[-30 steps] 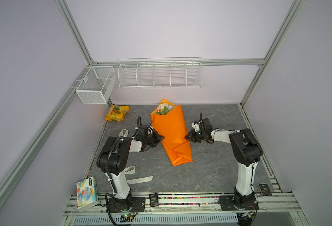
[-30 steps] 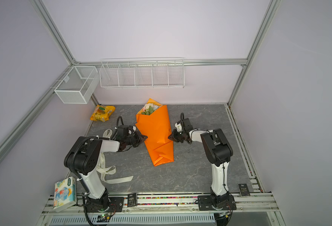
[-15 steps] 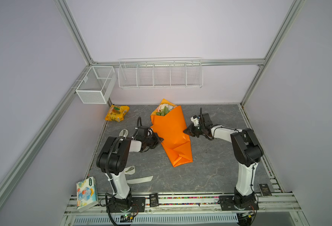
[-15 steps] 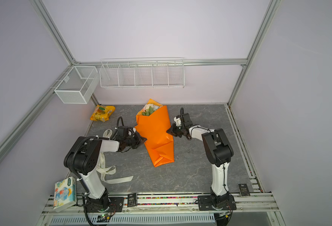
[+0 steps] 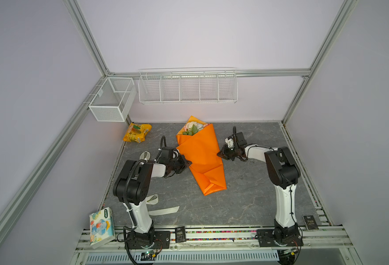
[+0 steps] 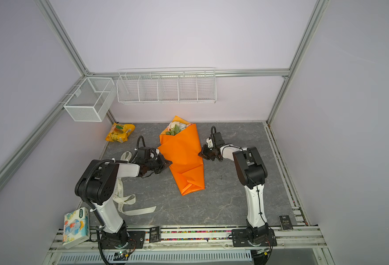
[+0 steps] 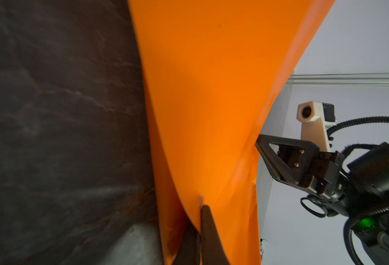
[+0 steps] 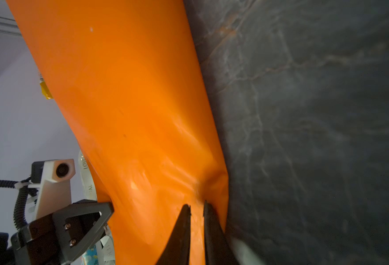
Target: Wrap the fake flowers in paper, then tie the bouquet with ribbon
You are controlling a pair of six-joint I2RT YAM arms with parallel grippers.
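Left end effector grips one edge of the bouquet; right end effector is at the opposite edge, not gripping it.

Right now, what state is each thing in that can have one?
bouquet of fake flowers: lying flat, wrapped, untied.
left gripper: shut on the bouquet's edge.
right gripper: part open at its opposite edge.
ribbon: loose on the table, unused.
snack packet: lying flat.

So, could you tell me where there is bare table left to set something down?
The widest bare stretch of table lies between the left arm and right arm, nearer than the bouquet tip. The far right corner, behind the right gripper, is bare too. The left side is crowded: ribbon, snack packet, and the left gripper clamped on the bouquet.
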